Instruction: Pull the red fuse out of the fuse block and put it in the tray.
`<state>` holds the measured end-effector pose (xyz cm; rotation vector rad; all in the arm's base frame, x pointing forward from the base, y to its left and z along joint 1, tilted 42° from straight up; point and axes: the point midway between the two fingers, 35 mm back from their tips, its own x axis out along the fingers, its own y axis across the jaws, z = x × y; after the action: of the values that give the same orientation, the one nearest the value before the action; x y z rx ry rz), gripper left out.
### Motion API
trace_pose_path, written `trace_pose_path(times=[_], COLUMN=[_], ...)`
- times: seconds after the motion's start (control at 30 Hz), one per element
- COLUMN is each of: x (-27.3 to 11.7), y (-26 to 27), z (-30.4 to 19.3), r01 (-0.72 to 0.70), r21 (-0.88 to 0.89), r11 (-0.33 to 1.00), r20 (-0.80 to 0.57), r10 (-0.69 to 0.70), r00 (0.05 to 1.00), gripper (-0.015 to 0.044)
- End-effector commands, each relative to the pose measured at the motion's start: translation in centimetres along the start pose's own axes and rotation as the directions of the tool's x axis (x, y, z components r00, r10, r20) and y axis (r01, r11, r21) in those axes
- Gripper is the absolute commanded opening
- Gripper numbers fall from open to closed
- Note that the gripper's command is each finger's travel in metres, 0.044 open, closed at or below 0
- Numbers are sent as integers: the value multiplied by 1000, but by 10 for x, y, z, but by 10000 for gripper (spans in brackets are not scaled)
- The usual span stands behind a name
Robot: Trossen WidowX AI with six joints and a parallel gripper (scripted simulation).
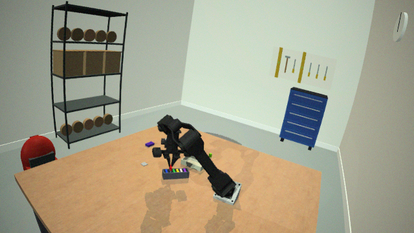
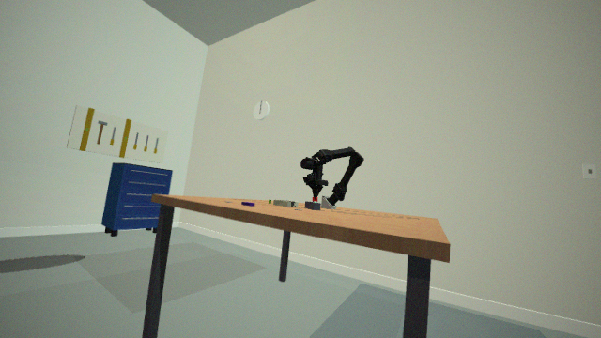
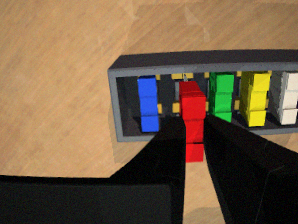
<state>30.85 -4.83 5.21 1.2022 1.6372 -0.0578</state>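
Red fuse pinched in the closed gripper, above the fuse block — five other fuses visible, one tray.

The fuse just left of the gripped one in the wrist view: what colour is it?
Blue, beside the red fuse the gripper holds. The wrist view shows it best.

Fuse block on table, tray just behind it, arm base to its right.
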Motion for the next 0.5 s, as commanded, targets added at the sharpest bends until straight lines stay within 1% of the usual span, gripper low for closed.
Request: trace_pose_path(times=[0.0, 0.47], x=[-3, -12], y=[0, -1], z=[0, 0], r01=[5, 4], r21=[-4, -4], r11=[1000, 1000], r20=[1, 0], r10=[-5, -4], r00=[1000, 1000], gripper=[0, 0])
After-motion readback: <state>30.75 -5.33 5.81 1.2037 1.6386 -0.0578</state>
